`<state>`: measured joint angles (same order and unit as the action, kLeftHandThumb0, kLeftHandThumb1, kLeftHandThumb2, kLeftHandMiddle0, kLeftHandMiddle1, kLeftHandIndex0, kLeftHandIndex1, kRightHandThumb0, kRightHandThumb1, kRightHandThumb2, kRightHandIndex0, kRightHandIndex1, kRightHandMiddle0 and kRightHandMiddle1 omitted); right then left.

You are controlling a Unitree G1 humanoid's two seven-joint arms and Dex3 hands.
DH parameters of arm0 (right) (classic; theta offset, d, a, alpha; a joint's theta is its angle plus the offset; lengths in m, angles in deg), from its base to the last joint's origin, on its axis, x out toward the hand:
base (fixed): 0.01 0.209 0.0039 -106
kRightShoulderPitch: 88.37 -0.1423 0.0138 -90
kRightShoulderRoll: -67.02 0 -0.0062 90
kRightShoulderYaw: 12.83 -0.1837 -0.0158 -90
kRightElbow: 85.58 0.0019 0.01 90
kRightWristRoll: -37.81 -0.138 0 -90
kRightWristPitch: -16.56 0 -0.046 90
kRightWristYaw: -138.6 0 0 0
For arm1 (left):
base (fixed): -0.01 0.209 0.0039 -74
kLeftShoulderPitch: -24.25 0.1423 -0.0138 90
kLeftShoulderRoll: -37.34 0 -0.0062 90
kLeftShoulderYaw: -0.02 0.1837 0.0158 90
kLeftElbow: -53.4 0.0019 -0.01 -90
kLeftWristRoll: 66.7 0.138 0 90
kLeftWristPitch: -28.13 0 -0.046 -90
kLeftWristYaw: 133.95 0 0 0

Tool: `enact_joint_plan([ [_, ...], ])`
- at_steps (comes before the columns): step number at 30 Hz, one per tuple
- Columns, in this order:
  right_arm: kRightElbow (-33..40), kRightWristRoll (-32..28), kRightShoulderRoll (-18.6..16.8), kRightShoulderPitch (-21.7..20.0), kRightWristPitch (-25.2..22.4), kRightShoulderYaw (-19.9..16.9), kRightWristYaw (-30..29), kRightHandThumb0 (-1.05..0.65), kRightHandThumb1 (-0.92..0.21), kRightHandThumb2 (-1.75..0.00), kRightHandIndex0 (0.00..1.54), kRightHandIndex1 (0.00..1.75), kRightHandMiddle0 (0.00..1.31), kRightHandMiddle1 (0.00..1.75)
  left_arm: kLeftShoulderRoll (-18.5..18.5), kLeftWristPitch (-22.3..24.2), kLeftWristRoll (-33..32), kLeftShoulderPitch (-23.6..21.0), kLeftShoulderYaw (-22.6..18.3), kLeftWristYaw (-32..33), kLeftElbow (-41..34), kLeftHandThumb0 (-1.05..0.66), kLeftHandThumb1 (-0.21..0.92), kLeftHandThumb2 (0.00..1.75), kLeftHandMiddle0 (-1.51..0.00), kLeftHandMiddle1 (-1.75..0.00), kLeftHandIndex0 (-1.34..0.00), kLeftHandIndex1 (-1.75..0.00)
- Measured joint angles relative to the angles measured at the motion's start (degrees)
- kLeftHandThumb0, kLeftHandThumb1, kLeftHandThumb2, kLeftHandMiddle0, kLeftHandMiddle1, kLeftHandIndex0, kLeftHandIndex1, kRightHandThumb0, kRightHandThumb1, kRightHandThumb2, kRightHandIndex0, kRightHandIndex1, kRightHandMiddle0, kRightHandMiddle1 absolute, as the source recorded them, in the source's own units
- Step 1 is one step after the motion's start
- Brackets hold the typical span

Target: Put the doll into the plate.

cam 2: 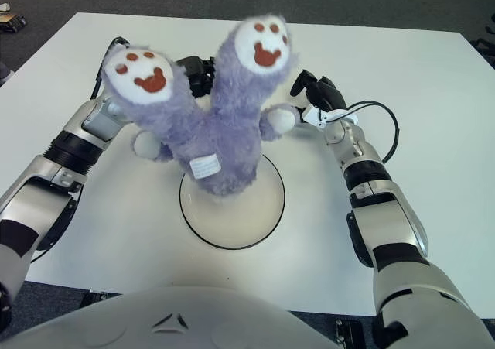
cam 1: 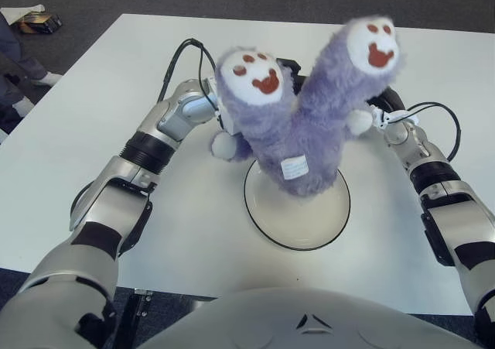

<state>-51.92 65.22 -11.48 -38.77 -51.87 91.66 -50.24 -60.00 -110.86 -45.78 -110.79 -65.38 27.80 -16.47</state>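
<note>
You have the doll [cam 1: 302,124] up off the worktop [cam 1: 93,109], feet toward the camera, its body hanging over the far part of the plate [cam 1: 298,221]. Whether its lower end already touches the plate you cannot tell from here, since the plush hides that spot. So I judge the carry nearly done: lowering, letting go and pulling both arms clear remain.

Your left hand [cam 2: 197,72] shows behind the doll's left leg, and your right hand [cam 2: 313,92] sits just beside its small white paw. The doll covers most of both, but your left is clenched on the plush; you cannot tell whether your right is too or is only pressing against it.

By count: one doll, purple, with two red-and-white foot pads and a small white label; one round white plate with a dark rim; two hands at work.
</note>
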Motion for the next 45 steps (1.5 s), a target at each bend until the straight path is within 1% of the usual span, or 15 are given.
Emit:
enact_joint_plan([
  [5, -0.5, 0.0, 0.0, -0.1, 0.3, 0.1, -0.3, -0.36, -0.92, -0.52, 0.37, 1.75, 0.19, 1.75, 0.6, -1.4, 1.9, 1.3, 0.0, 0.0, 0.3, 0.54, 0.14, 1.53, -0.75, -1.75, -0.97, -1.75],
  [12, -0.8, 0.2, 0.0, -0.4, 0.5, 0.5, -0.4, -0.35, -0.92, -0.52, 0.34, 1.68, 0.19, 1.75, 1.2, -2.8, 3.2, 2.9, 0.0, 0.0, 0.4, 0.53, 0.15, 1.51, -0.74, -1.75, -0.94, -1.75],
  [21, -0.3, 1.3, 0.5, -0.5, 0.7, 1.8, -0.4, -0.35, -0.92, -0.52, 0.32, 1.66, 0.19, 1.75, 1.7, -0.6, 3.4, 4.8, 0.1, -0.8, -0.6, 0.53, 0.16, 1.51, -0.74, -1.75, -0.91, -1.75],
  [27, -0.2, 1.4, 0.8, -0.6, 0.8, 2.5, -0.3, -0.35, -0.92, -0.52, 0.33, 1.64, 0.19, 1.75, 2.2, 0.1, 3.9, 4.9, 0.2, -1.4, -0.9, 0.53, 0.16, 1.51, -0.74, -1.75, -0.88, -1.75],
  [28, -0.2, 1.4, 0.9, -0.6, 0.9, 2.6, -0.3, -0.35, -0.92, -0.52, 0.33, 1.63, 0.19, 1.75, 2.3, 0.2, 3.9, 4.9, 0.2, -1.6, -0.9, 0.18, 0.33, 1.34, -0.89, -1.75, -0.88, -1.75],
  [29, -0.2, 1.4, 1.0, -0.6, 0.9, 2.8, -0.3, -0.35, -0.92, -0.52, 0.33, 1.62, 0.19, 1.75, 2.3, 0.3, 3.9, 4.9, 0.3, -1.9, -0.9, -0.05, 0.47, 1.19, -1.00, -1.75, -0.88, -1.75],
  [30, -0.2, 1.4, 1.0, -0.7, 0.9, 2.9, -0.3, -0.35, -0.92, -0.52, 0.33, 1.62, 0.19, 1.75, 2.3, 0.4, 3.8, 4.9, 0.3, -2.2, -1.0, -0.15, 0.53, 1.12, -1.03, -1.75, -0.87, -1.75],
  [32, -0.1, 1.4, 1.1, -0.7, 0.9, 3.1, -0.3, -0.35, -0.92, -0.52, 0.33, 1.61, 0.19, 1.75, 2.3, 0.8, 3.5, 4.9, 0.4, -3.0, -1.0, -0.42, 0.74, 0.89, -1.08, -1.75, -0.84, -1.75],
  [33, -0.1, 1.4, 1.1, -0.7, 0.9, 3.1, -0.3, -0.35, -0.92, -0.52, 0.33, 1.61, 0.19, 1.75, 2.4, 1.1, 3.4, 4.9, 0.5, -3.3, -1.0, -0.46, 0.78, 0.85, -1.09, -1.75, -0.84, -1.75],
  [34, -0.1, 1.4, 1.1, -0.7, 0.9, 3.1, -0.3, -0.35, -0.92, -0.52, 0.33, 1.61, 0.19, 1.75, 2.5, 1.3, 3.4, 4.9, 0.5, -3.6, -0.9, -0.57, 0.83, 0.83, -1.08, -1.75, -0.82, -1.75],
  [36, -0.1, 1.4, 1.2, -0.7, 0.9, 3.2, -0.3, -0.35, -0.92, -0.52, 0.34, 1.60, 0.19, 1.75, 2.8, 1.2, 3.4, 4.8, 0.5, -3.6, -0.2, -0.68, 0.88, 0.81, -1.08, -1.75, -0.80, -1.75],
  [37, -0.1, 1.4, 1.2, -0.7, 0.9, 3.3, -0.3, -0.35, -0.92, -0.52, 0.34, 1.60, 0.19, 1.75, 3.0, 1.1, 3.5, 4.7, 0.5, -3.6, 0.3, -0.70, 0.89, 0.81, -1.08, -1.75, -0.80, -1.75],
  [42, 0.1, 1.4, 1.2, -0.7, 0.8, 3.4, -0.2, -0.35, -0.92, -0.52, 0.35, 1.55, 0.19, 1.75, 3.6, -0.5, 4.7, 4.1, 0.6, -2.3, 3.4, -0.88, 0.92, 0.92, -1.02, -1.75, -0.71, -1.75],
  [43, 0.1, 1.4, 1.2, -0.7, 0.7, 3.4, -0.2, -0.35, -0.92, -0.52, 0.35, 1.53, 0.19, 1.75, 3.6, -0.9, 4.9, 4.0, 0.6, -2.2, 3.7, -0.91, 0.92, 0.96, -0.97, -1.75, -0.59, -1.75],
  [45, 0.3, 1.4, 1.2, -0.7, 0.7, 3.4, -0.1, -0.35, -0.92, -0.52, 0.36, 1.52, 0.19, 1.75, 3.5, -1.4, 5.4, 3.8, 0.7, -1.9, 3.9, -0.94, 0.92, 1.01, -0.88, -1.75, -0.45, -1.75],
])
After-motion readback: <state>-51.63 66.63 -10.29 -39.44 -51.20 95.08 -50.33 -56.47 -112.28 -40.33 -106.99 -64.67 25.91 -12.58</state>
